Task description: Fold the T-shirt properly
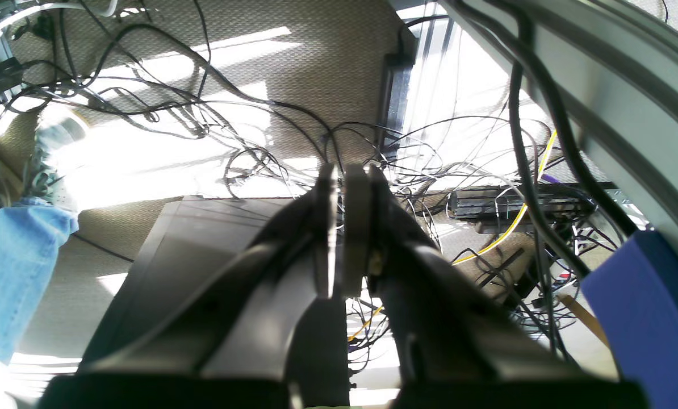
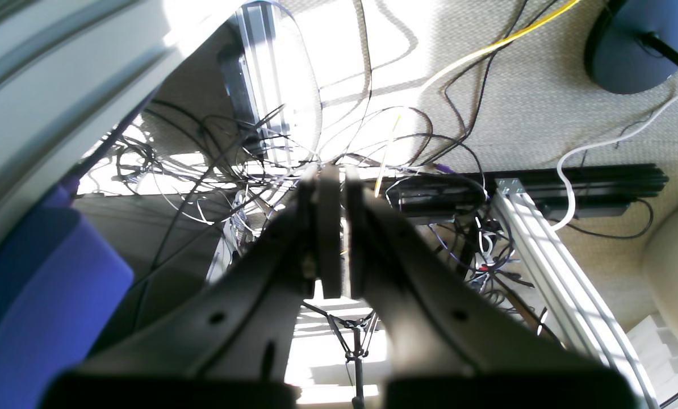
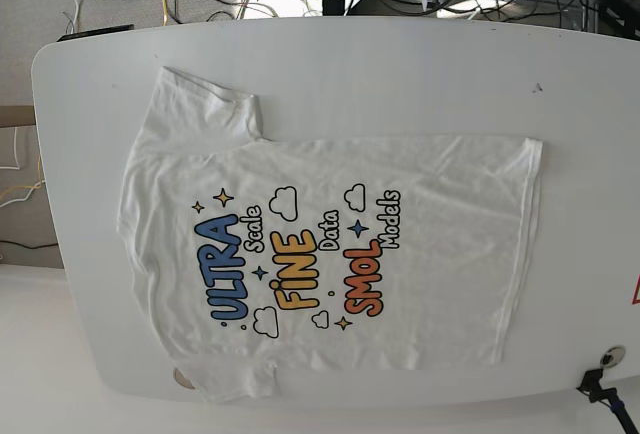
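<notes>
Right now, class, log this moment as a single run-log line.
T-shirt: flat, print up, unfolded | table: bears shirt | left tool: shut, off table | right tool: shut, off table | fold: not begun

My left gripper (image 1: 342,227) shows in its wrist camera with both black fingers (image 1: 327,227) drawn together, the flat pads nearly meeting with only a thin sliver of light between them, and nothing caught there. It points downward, away from the work surface. My right gripper (image 2: 336,227) looks the same in its own camera: jaws pressed close, a narrow slit left between the pads, nothing pinched. I can see only parts of both grippers in the base view, at the top edge of that camera's frame.
</notes>
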Motion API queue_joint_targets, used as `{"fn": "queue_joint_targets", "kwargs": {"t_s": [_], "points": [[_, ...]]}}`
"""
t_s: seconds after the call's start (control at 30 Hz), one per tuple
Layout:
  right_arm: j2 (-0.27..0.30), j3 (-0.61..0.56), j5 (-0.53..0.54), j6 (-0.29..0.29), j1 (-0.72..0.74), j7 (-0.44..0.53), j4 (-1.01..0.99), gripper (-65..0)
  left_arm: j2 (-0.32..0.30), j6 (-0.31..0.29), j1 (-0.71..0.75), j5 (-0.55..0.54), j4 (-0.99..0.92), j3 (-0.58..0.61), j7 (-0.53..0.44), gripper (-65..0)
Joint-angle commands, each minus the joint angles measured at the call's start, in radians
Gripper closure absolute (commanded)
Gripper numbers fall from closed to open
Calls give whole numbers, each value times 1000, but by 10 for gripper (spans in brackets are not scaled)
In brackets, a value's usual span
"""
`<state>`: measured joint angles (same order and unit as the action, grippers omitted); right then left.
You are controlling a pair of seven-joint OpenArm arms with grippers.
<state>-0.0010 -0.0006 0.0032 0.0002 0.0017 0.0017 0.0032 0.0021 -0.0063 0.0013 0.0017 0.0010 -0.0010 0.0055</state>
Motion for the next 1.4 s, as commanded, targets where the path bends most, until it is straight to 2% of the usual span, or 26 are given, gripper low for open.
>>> {"fn": "queue_joint_targets", "kwargs": {"t_s": [0.0, 0.63, 0.67, 1.23, 1.37], "points": [[-4, 0, -14, 4, -2, 6, -2, -6, -6, 1, 9, 12, 11, 5, 18, -2], [-15, 0, -18, 5, -32, 78, -2, -6, -9, 6, 22, 21, 6, 2, 14, 0], [-7, -8, -6, 10, -22, 74, 11, -8, -3, -2, 30, 27, 18, -9, 23, -19], [-7, -8, -6, 10, -22, 76, 11, -8, -3, -2, 30, 27, 21, -11, 23, -20], [-7, -8, -6, 8, -24, 77, 13, -4, -3, -2, 76, 27, 101, -11, 23, -20]]}}
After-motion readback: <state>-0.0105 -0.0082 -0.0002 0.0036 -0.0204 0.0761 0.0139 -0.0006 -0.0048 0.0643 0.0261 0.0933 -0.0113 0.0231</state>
